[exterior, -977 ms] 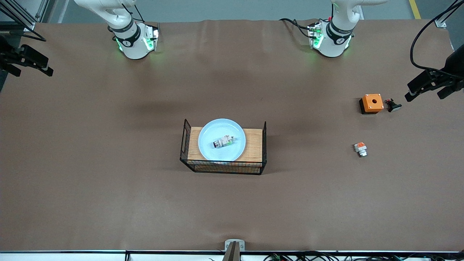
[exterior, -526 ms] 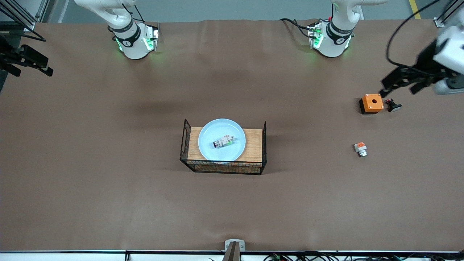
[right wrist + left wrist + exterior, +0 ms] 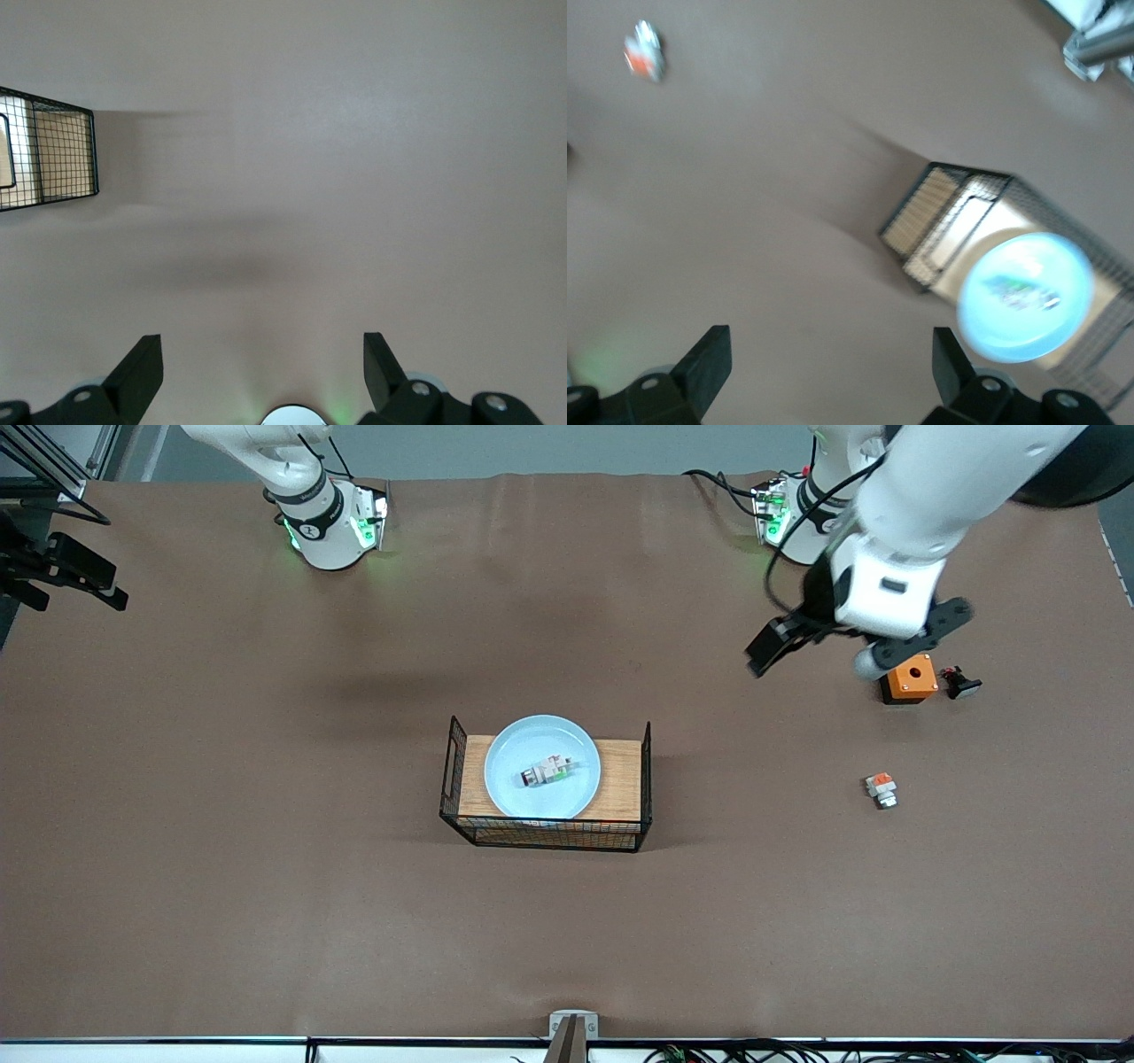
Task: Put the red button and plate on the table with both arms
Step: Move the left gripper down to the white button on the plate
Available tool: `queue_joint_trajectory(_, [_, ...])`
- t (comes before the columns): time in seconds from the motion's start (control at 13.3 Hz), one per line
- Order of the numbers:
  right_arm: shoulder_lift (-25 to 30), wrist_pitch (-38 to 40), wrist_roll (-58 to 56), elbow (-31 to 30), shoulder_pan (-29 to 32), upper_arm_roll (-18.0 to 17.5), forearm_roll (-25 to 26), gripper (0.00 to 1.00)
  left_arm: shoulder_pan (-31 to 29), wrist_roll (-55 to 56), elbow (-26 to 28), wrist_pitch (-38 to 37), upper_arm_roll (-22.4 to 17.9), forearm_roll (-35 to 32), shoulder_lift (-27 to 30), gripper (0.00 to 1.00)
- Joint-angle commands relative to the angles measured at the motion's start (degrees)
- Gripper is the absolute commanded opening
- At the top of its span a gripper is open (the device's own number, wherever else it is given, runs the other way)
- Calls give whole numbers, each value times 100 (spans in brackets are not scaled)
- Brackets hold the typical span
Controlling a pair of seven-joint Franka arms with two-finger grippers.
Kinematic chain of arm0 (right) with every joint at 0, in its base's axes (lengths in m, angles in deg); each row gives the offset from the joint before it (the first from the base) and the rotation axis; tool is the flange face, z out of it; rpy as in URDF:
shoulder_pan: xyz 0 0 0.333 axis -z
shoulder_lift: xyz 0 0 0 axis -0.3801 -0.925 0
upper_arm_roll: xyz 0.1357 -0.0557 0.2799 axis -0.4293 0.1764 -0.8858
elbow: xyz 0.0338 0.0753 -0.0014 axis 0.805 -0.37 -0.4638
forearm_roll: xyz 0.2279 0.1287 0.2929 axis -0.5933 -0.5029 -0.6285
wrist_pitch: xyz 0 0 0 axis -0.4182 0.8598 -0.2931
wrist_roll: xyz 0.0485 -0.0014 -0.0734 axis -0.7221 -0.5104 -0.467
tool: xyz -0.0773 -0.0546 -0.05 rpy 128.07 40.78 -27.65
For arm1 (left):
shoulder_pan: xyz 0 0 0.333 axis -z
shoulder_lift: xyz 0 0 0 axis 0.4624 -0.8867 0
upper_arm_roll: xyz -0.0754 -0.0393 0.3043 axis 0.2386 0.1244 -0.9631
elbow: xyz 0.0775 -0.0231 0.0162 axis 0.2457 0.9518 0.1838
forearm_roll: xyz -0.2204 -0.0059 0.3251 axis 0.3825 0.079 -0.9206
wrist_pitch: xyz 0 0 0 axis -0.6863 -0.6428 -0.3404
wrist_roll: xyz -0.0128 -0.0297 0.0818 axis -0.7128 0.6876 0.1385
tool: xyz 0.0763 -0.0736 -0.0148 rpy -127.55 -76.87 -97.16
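A: Count, please.

B: One round pale-blue plate [image 3: 542,766] on the wood-topped black wire basket [image 3: 546,833]; one white-grey red button [image 3: 545,771] lying on that plate. One orange box with a hole [image 3: 911,677], one white piece with orange-red top [image 3: 881,788], both on the brown worktop [image 3: 266,868].

A: Grippers?

B: Left gripper [image 3: 769,646] over bare worktop beside the orange box, fingers [image 3: 709,363] spread wide, empty. Right gripper [image 3: 261,372] waits over bare worktop, fingers apart, empty.

A: Obscured?

B: Left wrist view blurred; button there indistinct. Arm covers part of the box.
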Motion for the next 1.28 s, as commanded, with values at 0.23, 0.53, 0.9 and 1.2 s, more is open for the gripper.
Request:
queue_joint_trajectory(0.23, [-258,75,-17,89,36,22,13,100,1091,3531,-824,782,27,-373,-1337,100])
queue_joint_trajectory(0.53, [-944,-65,-69,176,45,22,354,100,1585,5650,-1125,1526,-25,-514,-2182,100])
queue_joint_trajectory(0.9, [-1543,-66,-17,220,53,31,470,100,2602,7174,-1607,2012,-972,-505,-2955,100])
queue_joint_trajectory(1.2, [-1587,-74,27,229,53,31,401,100,2904,7597,-1714,2118,-1291,-470,-3255,100])
